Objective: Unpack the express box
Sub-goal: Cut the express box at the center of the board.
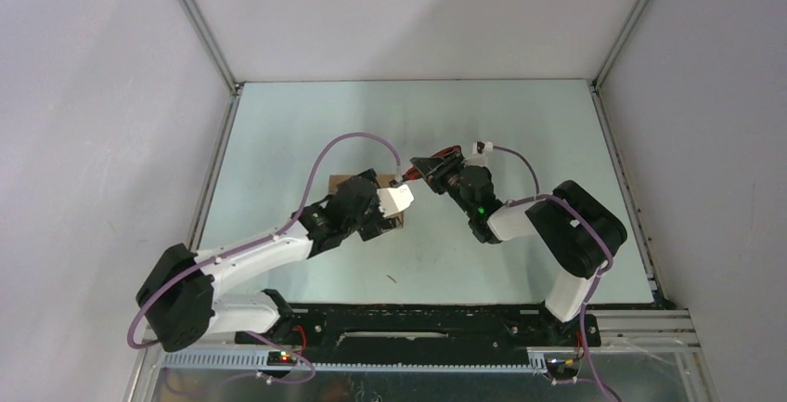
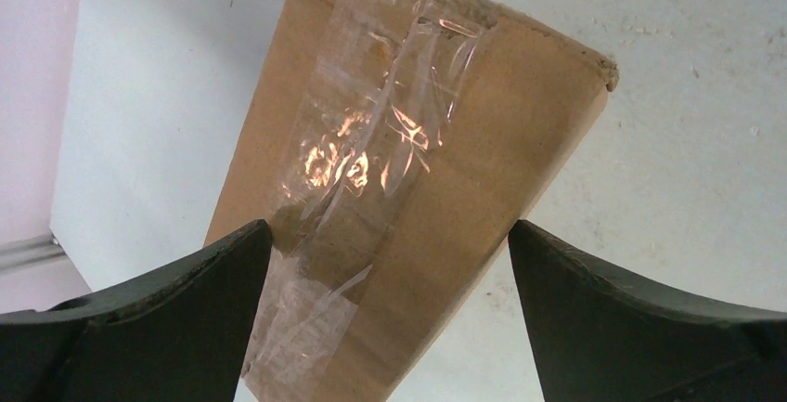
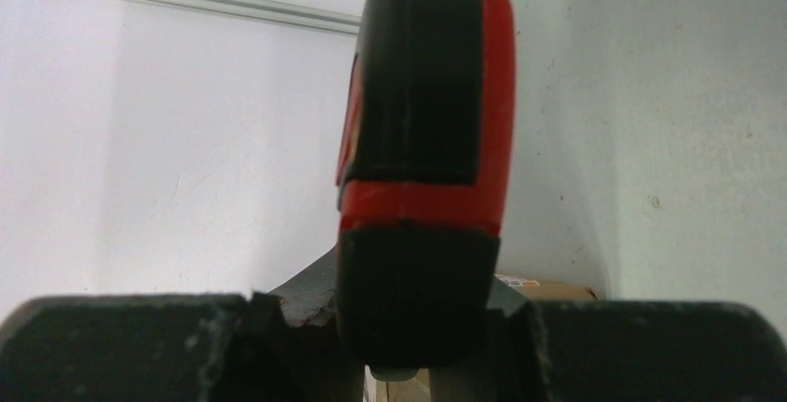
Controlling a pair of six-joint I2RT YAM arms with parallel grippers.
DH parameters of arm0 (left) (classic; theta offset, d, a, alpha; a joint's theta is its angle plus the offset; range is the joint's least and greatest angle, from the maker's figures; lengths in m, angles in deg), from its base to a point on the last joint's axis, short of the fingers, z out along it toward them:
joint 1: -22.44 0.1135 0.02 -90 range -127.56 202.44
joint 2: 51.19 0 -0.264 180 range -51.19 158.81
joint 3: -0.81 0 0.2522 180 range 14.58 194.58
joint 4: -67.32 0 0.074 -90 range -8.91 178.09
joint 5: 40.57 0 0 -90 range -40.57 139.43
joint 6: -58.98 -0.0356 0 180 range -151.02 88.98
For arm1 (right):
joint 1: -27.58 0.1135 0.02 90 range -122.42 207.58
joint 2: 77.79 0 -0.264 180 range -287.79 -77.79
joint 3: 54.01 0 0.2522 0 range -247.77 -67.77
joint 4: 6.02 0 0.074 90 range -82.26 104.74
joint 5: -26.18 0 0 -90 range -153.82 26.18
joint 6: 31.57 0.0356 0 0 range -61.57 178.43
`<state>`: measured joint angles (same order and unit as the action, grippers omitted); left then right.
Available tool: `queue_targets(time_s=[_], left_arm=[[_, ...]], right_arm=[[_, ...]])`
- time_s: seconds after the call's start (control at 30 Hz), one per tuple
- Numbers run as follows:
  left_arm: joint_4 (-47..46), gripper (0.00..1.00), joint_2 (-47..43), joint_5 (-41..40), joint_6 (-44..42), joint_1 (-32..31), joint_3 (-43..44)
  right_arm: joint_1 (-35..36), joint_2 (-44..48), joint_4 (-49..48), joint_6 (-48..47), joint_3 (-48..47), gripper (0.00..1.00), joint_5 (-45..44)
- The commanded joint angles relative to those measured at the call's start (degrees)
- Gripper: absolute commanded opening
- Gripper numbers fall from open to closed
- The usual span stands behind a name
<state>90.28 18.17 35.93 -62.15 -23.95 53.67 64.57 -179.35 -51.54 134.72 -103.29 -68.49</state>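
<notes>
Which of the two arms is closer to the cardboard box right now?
Left. The left gripper is open over the box; the right gripper holds a knife beside it.

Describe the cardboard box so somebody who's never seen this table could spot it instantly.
Look at the pale green table, near its middle, beneath the left gripper. There lies the express box, a small brown cardboard carton with crinkled clear tape down its top. Its neighbour, the utility knife in the right gripper, is red and black.
</notes>
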Motion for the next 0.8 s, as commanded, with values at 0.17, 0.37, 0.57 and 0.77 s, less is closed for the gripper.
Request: queue_targets(time_s=[0.17,0.37,0.57,0.77], left_arm=[[-0.7,1.00,5.2,-6.4,17.0,0.2,8.4],[-0.3,1.00,3.6,-7.2,20.3,0.2,5.9],[-0.6,1.00,3.5,-7.0,21.4,0.2,5.5],[-0.6,1.00,5.1,-8.2,22.5,0.2,6.4]], right_arm=[[1.1,1.5,3.2,-1.8,-1.8,0.00,7.7],[-1.3,1.0,3.5,-2.8,-1.8,0.00,8.9],[-1.0,1.0,3.6,-3.3,-1.9,0.00,9.4],[0.5,1.9,5.9,-4.9,-2.6,0.00,9.8]])
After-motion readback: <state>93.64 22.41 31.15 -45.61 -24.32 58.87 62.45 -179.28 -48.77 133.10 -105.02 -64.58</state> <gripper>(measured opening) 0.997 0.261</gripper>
